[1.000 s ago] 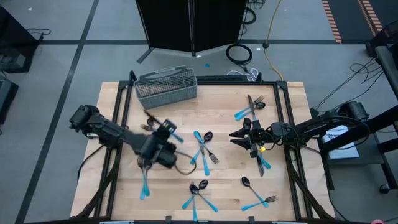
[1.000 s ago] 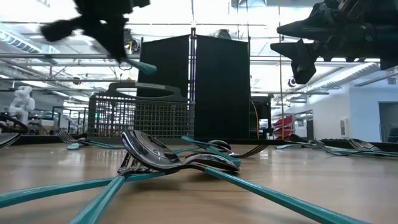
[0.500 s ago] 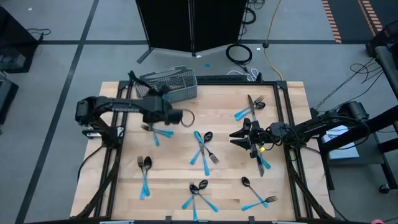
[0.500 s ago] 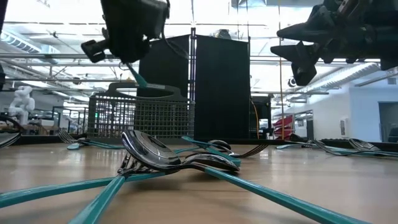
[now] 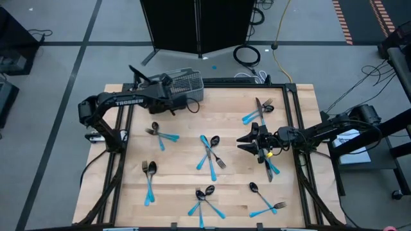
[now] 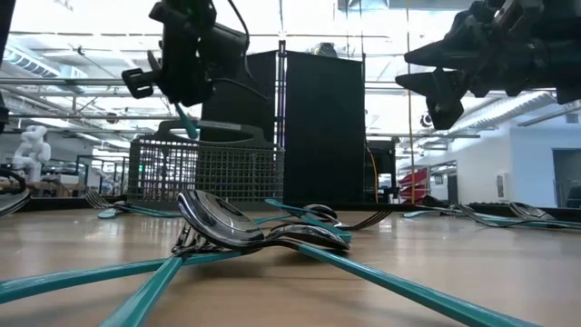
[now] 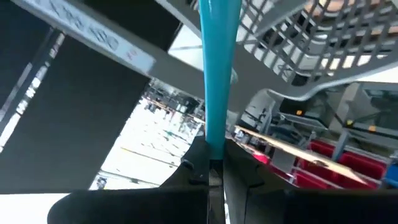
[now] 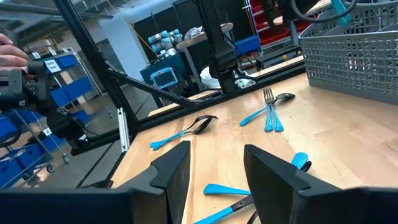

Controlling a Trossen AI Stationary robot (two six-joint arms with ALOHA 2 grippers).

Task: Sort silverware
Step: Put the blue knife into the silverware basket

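My left gripper (image 5: 182, 101) hangs at the near side of the grey wire-mesh basket (image 5: 172, 88) at the table's far left, shut on one light-blue-handled piece of silverware (image 6: 188, 120); its head is hidden. More silverware lies in small heaps on the table: (image 5: 157, 134), (image 5: 149, 178), (image 5: 209, 154), (image 5: 204, 200), (image 5: 266, 203), (image 5: 257, 113). My right gripper (image 5: 246, 140) hovers open over the table's right half, nothing between its fingers (image 8: 171, 171). My left gripper pinches one end of the piece's blue handle (image 7: 214, 134) between its two fingers. The handle runs straight on from the fingertips, along the fingers. In the low view the piece (image 6: 186, 116) slants down below the gripper, lifted clear of table and basket.
The basket stands at the far edge, left of centre. A fork and spoon (image 5: 271, 165) lie just near of my right gripper. A black cabinet (image 5: 199, 25) stands beyond the far edge. Bare wood lies between the heaps.
My left gripper has swung from the middle left of the table toward the far edge, up to the basket, turning as it went and carrying the blue-handled piece clear of the table. It has stayed shut on the piece.
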